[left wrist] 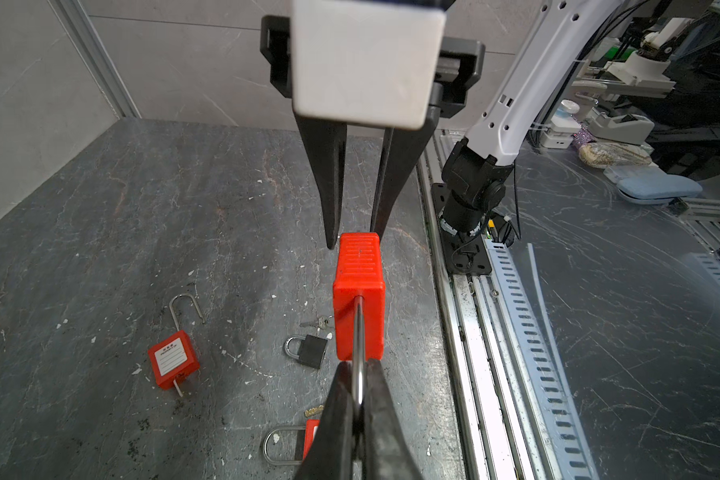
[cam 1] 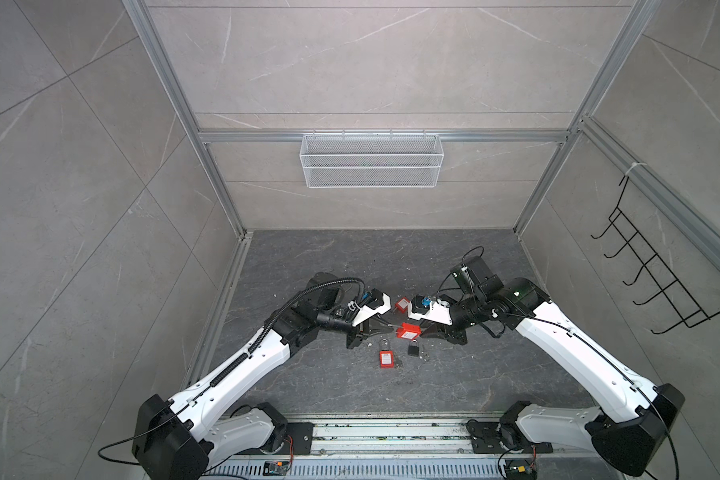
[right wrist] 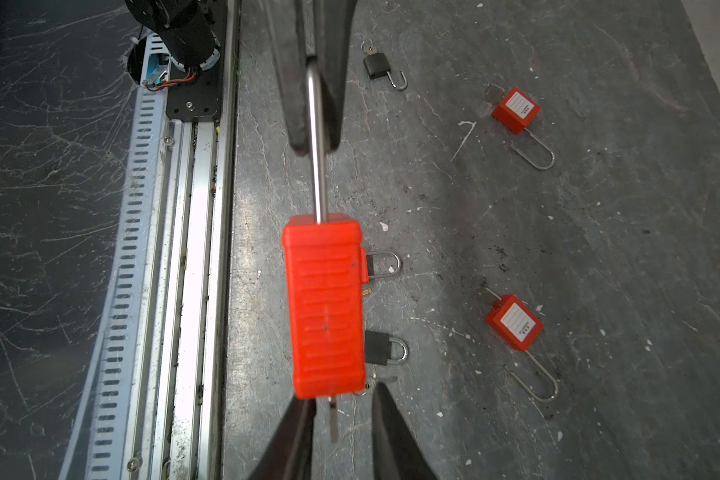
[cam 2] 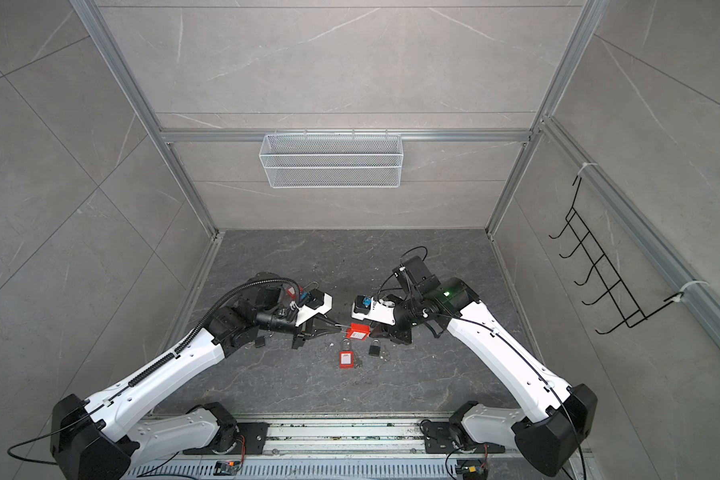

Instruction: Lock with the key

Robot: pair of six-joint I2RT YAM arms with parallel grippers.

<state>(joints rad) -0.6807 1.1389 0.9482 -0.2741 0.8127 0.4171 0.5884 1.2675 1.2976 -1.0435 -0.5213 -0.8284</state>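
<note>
Left gripper is clenched on the steel shackle of the red padlock. It holds the lock clear of the table, roughly mid-table between the two arms, w/ the body pointing twd the right arm. Right gripper sits at the body's far end, jaws apart, gap visible each side of the key, which sticks out of the underside. It's gripping nothing as far as the wrist views show, tho one finger is v. close to the body's corner. Can't tell if the shackle is seated home, as it's edge-on to both wrist cams. Handling, my read: the body looks like hard ribbed plastic, stiff, prob. some heft for its size. The shackle is polished and likely slippery, so the lock could swivel in the pinch once torque goes in. The key is thin, flat, stiff and small, so it's easy to miss or nudge sideways. Best hold is across its flat faces, square-on, close to the body, so the twist goes straight into the cylinder. Further out, a black padlock and more red padlocks, two with shackles swung open, lie on the table, apart from the held one.
</note>
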